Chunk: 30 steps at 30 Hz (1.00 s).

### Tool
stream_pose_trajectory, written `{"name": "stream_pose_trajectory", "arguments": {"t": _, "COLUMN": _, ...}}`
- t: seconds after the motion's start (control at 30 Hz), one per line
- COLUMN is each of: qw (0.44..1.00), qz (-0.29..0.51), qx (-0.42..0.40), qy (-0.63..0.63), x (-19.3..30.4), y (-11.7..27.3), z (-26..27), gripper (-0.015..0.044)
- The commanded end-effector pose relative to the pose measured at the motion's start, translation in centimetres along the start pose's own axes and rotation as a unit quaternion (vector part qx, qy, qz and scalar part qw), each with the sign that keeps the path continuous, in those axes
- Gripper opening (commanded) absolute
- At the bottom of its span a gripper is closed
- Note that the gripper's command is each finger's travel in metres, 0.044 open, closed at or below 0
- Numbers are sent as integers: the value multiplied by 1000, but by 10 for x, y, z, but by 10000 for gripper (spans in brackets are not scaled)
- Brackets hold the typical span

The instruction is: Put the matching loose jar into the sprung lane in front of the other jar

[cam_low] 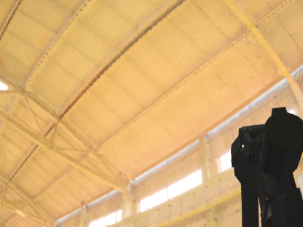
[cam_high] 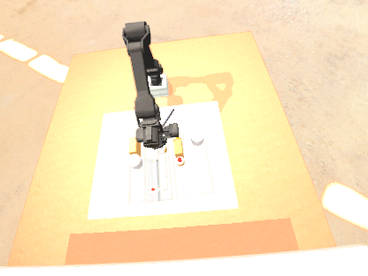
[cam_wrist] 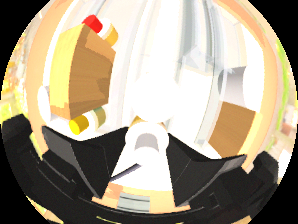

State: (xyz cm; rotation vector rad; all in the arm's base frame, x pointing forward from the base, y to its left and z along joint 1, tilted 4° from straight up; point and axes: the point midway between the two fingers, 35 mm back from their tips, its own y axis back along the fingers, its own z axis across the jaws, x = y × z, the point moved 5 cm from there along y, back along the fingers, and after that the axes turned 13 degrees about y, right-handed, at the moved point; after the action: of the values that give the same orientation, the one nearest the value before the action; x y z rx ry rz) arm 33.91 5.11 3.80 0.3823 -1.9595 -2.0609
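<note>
My gripper (cam_wrist: 147, 133) is shut on a white jar (cam_wrist: 146, 141), whose pale round top shows between the fingertips in the wrist view. A larger round white shape (cam_wrist: 155, 97) lies just beyond it, too washed out to name. The long pale lane (cam_high: 153, 174) runs toward the front of the top view, with a small red spot (cam_high: 153, 189) near its front end. The gripper hangs over the lane's rear part and hides it there. Whether the held jar touches the lane floor cannot be told, and the pusher plate cannot be made out.
A wooden block (cam_high: 178, 148) (cam_wrist: 90, 72) stands right of the lane, with a red-capped jar (cam_high: 180, 160) (cam_wrist: 92, 22) and a yellow-capped jar (cam_wrist: 78, 125) at its ends. Another block (cam_high: 134, 146) (cam_wrist: 232, 127) and a white round thing (cam_high: 135, 161) stand left; another white round thing (cam_high: 196, 139) stands right.
</note>
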Motion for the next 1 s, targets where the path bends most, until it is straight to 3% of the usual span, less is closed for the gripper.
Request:
{"name": "stream_pose_trajectory", "arguments": {"t": 0.0, "qw": 1000, "qz": 1, "qx": 1, "qy": -1, "x": 0, "y": 0, "z": 0, "gripper": 158}}
{"name": "stream_pose_trajectory", "arguments": {"t": 0.2, "qw": 1000, "qz": 1, "qx": 1, "qy": -1, "x": 0, "y": 0, "z": 0, "gripper": 301}}
{"name": "stream_pose_trajectory", "arguments": {"t": 0.47, "qw": 1000, "qz": 0, "qx": 1, "qy": -1, "x": 0, "y": 20, "z": 0, "gripper": 301}}
{"name": "stream_pose_trajectory", "arguments": {"t": 0.97, "qw": 1000, "qz": 2, "qx": 1, "qy": -1, "x": 26, "y": 22, "z": 6, "gripper": 301}}
